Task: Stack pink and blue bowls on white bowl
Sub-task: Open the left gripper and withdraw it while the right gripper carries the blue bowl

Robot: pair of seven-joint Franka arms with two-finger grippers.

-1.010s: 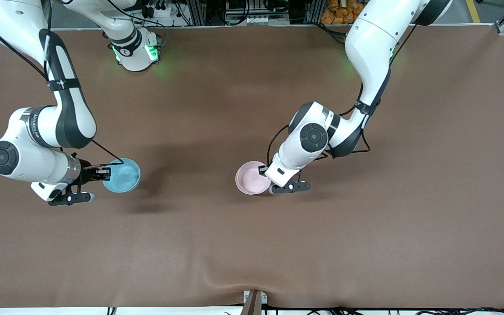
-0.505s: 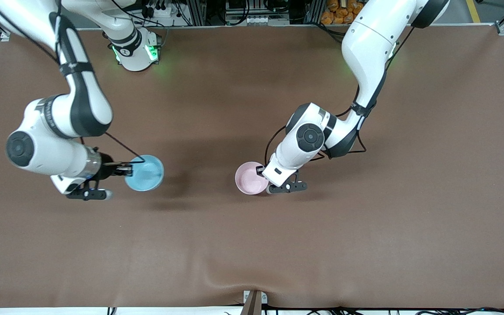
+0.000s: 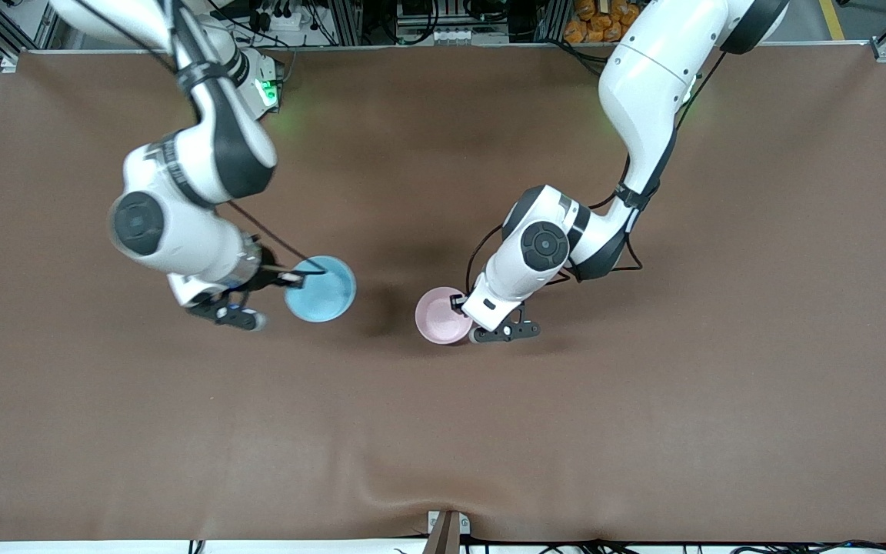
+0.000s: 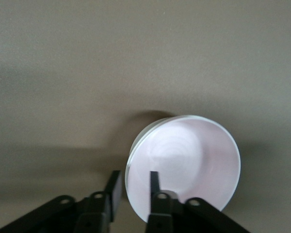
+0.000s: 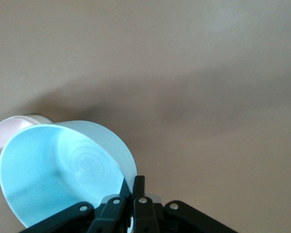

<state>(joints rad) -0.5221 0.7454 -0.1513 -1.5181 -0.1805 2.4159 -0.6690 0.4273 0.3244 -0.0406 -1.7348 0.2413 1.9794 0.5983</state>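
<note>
The right gripper is pinched on the rim of the blue bowl and holds it up over the table, beside the stack toward the right arm's end. In the right wrist view its fingers clamp the bowl wall, one inside and one outside.

The left gripper is at the rim of the pink bowl. In the left wrist view its fingers straddle the rim with a gap showing, so it appears spread, not clamping. A paler rim line under the pink bowl in that view suggests it sits nested in the white bowl; this cannot be confirmed in the front view.

Procedure for the step in hand: carry the blue bowl level until it is centred over the pink bowl, lower it straight, then release.

Obstruction: the left gripper sits at the pink bowl's rim, directly beside the landing area. It should probably clear before the blue bowl descends. No other objects lie near either gripper.
</note>
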